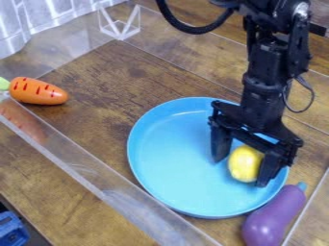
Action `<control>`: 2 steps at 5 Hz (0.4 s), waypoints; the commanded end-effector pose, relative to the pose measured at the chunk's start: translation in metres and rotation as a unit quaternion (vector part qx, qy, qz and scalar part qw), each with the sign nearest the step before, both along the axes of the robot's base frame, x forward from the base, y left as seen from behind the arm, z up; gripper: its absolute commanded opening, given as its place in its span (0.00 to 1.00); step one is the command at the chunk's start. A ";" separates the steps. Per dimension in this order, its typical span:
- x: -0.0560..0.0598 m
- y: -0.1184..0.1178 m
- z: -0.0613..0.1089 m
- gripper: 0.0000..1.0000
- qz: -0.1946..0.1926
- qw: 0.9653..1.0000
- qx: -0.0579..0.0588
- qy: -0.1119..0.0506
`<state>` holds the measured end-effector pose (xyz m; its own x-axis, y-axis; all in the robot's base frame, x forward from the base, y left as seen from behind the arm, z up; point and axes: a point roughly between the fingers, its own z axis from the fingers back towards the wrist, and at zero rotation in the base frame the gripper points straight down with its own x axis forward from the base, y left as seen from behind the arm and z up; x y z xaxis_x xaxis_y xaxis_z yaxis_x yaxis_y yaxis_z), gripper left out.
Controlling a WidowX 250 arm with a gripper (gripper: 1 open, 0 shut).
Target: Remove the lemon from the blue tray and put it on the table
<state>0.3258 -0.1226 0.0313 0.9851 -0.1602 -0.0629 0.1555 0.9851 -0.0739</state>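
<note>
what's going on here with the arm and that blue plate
A single robot arm has its gripper lowered straight down into the blue tray, with fingers closed on the lemon. The lemon lies inside the tray near its right side, so it has not yet been moved onto the table. A toy carrot lies on the table at the far left, and a purple eggplant sits just outside the tray's lower right rim.

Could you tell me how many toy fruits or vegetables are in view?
3: yellow oval lemon in the sky-blue round tray, orange carrot far left, purple eggplant beside the tray.
</note>
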 end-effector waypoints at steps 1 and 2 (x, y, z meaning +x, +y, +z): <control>0.013 -0.001 0.018 1.00 0.004 0.999 -0.007 -0.036; 0.014 0.000 0.021 1.00 0.005 0.999 -0.004 -0.042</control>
<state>0.3279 -0.1208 0.0309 0.9868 -0.1527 -0.0540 0.1494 0.9870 -0.0598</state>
